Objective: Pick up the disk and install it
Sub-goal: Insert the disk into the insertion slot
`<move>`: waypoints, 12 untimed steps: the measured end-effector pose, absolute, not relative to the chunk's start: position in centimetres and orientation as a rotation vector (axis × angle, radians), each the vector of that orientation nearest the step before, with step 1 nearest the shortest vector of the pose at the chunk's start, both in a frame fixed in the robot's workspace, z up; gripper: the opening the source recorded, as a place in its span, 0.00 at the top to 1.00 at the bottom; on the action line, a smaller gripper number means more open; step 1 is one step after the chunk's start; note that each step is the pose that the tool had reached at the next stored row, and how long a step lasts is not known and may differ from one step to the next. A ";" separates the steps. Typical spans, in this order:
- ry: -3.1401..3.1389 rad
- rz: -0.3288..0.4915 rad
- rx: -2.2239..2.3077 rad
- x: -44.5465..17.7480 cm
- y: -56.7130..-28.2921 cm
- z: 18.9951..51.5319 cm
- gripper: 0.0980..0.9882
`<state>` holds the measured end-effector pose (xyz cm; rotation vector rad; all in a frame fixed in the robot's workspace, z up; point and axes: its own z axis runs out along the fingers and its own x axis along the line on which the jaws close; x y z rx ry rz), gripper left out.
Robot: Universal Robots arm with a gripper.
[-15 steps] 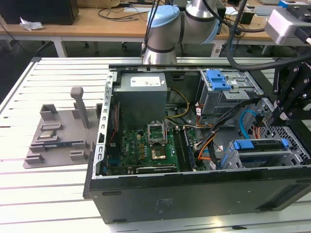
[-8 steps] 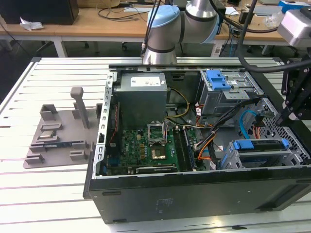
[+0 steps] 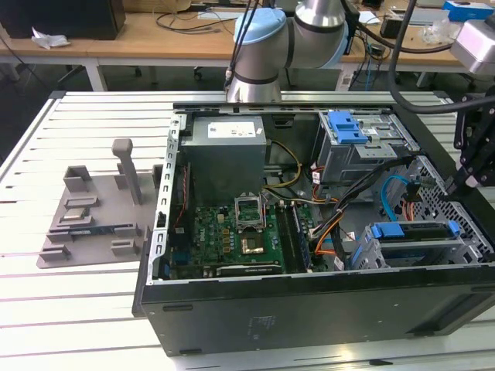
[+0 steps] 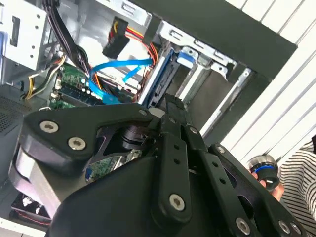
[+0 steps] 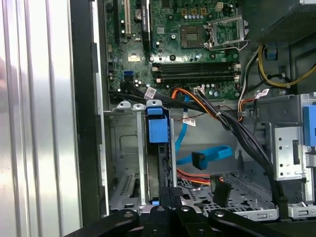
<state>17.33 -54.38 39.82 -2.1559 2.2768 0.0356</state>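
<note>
The disk (image 3: 424, 229) stands on edge in the drive cage (image 3: 464, 251) at the case's corner on the exterior view's right, its blue rail along the top and a blue tab at one end. In the first wrist view the disk (image 5: 158, 170) is a thin edge between the cage walls, below its blue tab. The blue rail (image 4: 164, 71) also appears in the second wrist view. My black gripper (image 3: 452, 185) hangs just over the disk's outer end. Its fingertips (image 5: 173, 190) are pressed together, shut, with nothing visible between them, close beside the disk's edge.
The open computer case (image 3: 309, 309) holds a grey power supply (image 3: 228, 147), a green motherboard (image 3: 232, 232), an upper bay with a blue latch (image 3: 346, 127) and loose blue, orange and black cables (image 5: 207, 153). A grey fixture (image 3: 93, 216) lies outside. A person's hand (image 4: 276, 185) holds a blue-ringed knob.
</note>
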 end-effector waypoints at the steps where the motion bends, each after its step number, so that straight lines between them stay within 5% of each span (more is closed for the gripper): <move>1: 2.277 0.035 -2.156 17.4 -54.2 39.8 0.99; 12: 2.277 0.035 -2.156 17.4 -54.2 39.8 0.99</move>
